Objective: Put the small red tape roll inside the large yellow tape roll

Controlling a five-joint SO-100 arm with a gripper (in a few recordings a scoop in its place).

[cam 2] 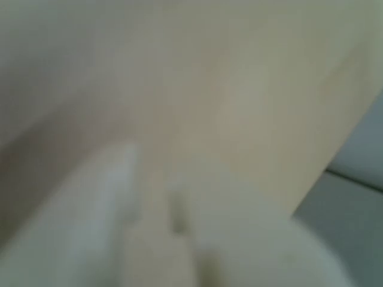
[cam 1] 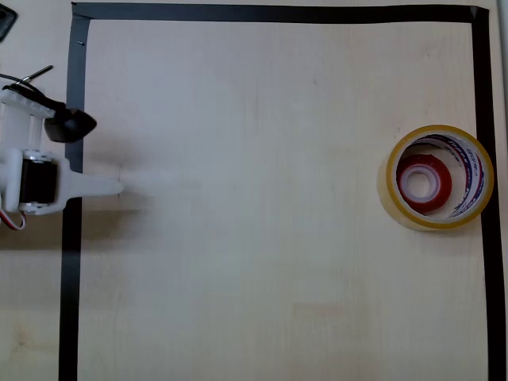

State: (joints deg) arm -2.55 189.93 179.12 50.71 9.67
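The large yellow tape roll [cam 1: 438, 176] lies flat near the right edge of the taped area in the overhead view. The small red tape roll [cam 1: 424, 182] lies flat inside its central hole, white core facing up. My gripper [cam 1: 117, 187] is far off at the left edge, over the black tape line, with its white fingers pointing right and nothing between them. In the wrist view the gripper [cam 2: 157, 179] is a blur of two white fingers pressed close together over bare table, so it looks shut.
Black tape [cam 1: 76, 95] frames the pale wooden table [cam 1: 262, 198] on the left, top and right. The arm's body and motor [cam 1: 36, 178] sit outside the left tape line. A dark object [cam 1: 6, 20] shows at the top left corner.
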